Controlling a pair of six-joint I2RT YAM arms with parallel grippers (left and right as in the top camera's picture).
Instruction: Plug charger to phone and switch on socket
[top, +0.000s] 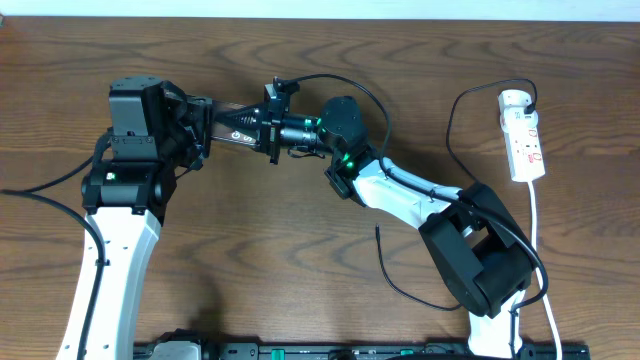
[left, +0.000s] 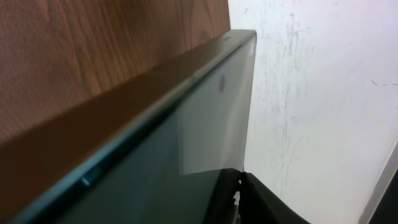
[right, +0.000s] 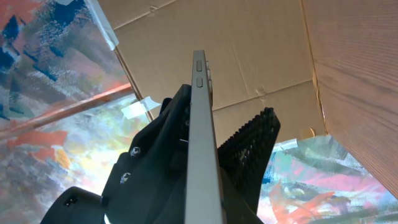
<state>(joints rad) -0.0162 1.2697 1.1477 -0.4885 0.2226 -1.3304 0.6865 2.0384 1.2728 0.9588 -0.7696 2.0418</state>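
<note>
At about 11 o'clock from the centre of the brown wood-grain table (top: 300, 260), the flat dark bronze-brown phone (top: 238, 130) is hanging between the two arms, clear of the tabletop and turned on its edge. White markings are showing on its side in the overhead view.

The left gripper (top: 200, 130) is meeting the phone's 9 o'clock end. In the left wrist view the glass face and bronze rim (left: 155, 155) are filling the lower left of the frame. One black finger (left: 267, 202) is lying against the glass and the other is sitting hidden behind the body, but this gripper is still closing on the phone.

The right gripper (top: 272, 135) is taking the 3 o'clock end. Its wrist view is showing the thin metal edge of the phone (right: 202, 155) running straight up. The ribbed black fingers (right: 249, 149) are pressing in on both sides, grasping it firmly.

The long thin black charger cable (top: 392, 282) is trailing across the table at roughly 5 o'clock from the phone. Its small free tip (top: 377, 230) is lying loose on the wood, well apart from the phone and untouched by either gripper.

The narrow white power strip (top: 522, 135) is lying at 2 o'clock on the table, lengthwise toward 12. A black plug is sitting in its far end, and its white cord (top: 535, 230) is running down toward 5 o'clock. Red marks are showing on its top, but the switch position is too small to read.
</note>
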